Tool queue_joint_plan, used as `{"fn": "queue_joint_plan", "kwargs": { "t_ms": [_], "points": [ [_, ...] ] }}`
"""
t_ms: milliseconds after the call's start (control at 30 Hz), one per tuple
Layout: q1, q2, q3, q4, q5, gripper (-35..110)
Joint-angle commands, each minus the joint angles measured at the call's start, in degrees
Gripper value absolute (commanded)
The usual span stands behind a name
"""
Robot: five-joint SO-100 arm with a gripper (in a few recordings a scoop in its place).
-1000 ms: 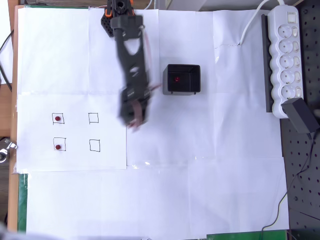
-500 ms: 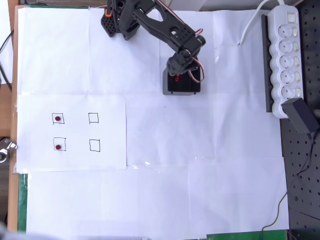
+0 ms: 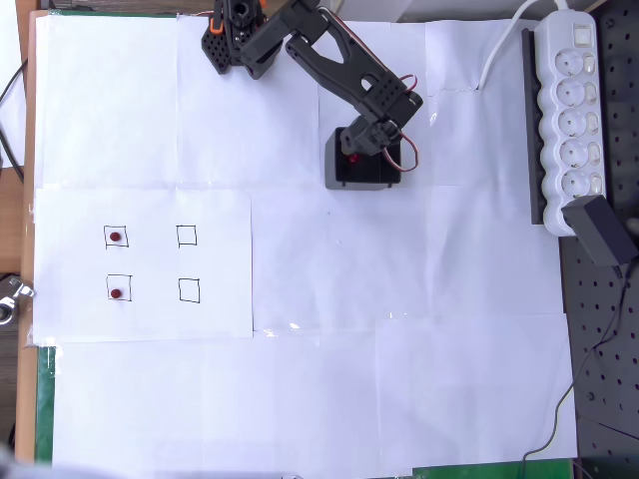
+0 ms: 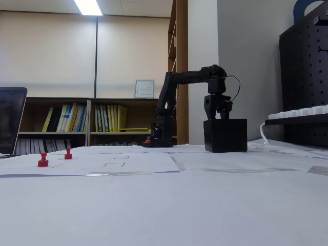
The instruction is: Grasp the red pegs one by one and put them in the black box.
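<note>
Red pegs: one (image 3: 352,159) shows inside the black box (image 3: 362,175), just under the pincer (image 3: 371,148) poised over its opening; whether the pincer's fingers are apart cannot be told. Two more pegs (image 3: 116,238) (image 3: 117,293) stand in drawn squares on the paper-covered worktop (image 3: 399,349), well apart from the box.

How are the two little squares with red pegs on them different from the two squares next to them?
The two left squares in the overhead view each hold one of the red pegs; the two right squares hold nothing. The left pair sits farther from the black box, where the gripper hangs; the right pair sits nearer. All four are same-sized black outlines on one paper sheet.
</note>
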Motion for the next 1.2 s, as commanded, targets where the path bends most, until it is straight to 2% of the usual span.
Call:
{"fn": "queue_joint_plan", "kwargs": {
  "t_ms": [0, 67, 167, 367, 433, 500, 633, 800, 1000, 1167],
  "points": [
    [4.22, -10.20, 16.88, 3.78, 0.97, 21],
    [8.79, -16.00, 16.17, 1.67, 3.16, 21],
    [17.05, -25.49, 5.89, -5.71, 7.03, 21],
    [39.64, -43.15, -28.48, -26.89, 18.11, 21],
    [48.16, -45.70, -38.67, -34.98, 23.73, 21],
    [56.69, -46.93, -49.66, -47.29, 29.44, 21],
    [67.59, -43.07, -62.49, -68.99, 37.35, 21],
    [74.44, -34.72, -69.17, -87.45, 41.13, 21],
    [78.49, -25.40, -73.48, -104.33, 41.13, 21],
    [80.60, -16.96, -73.30, -114.17, 38.41, 23]
  ]
}}
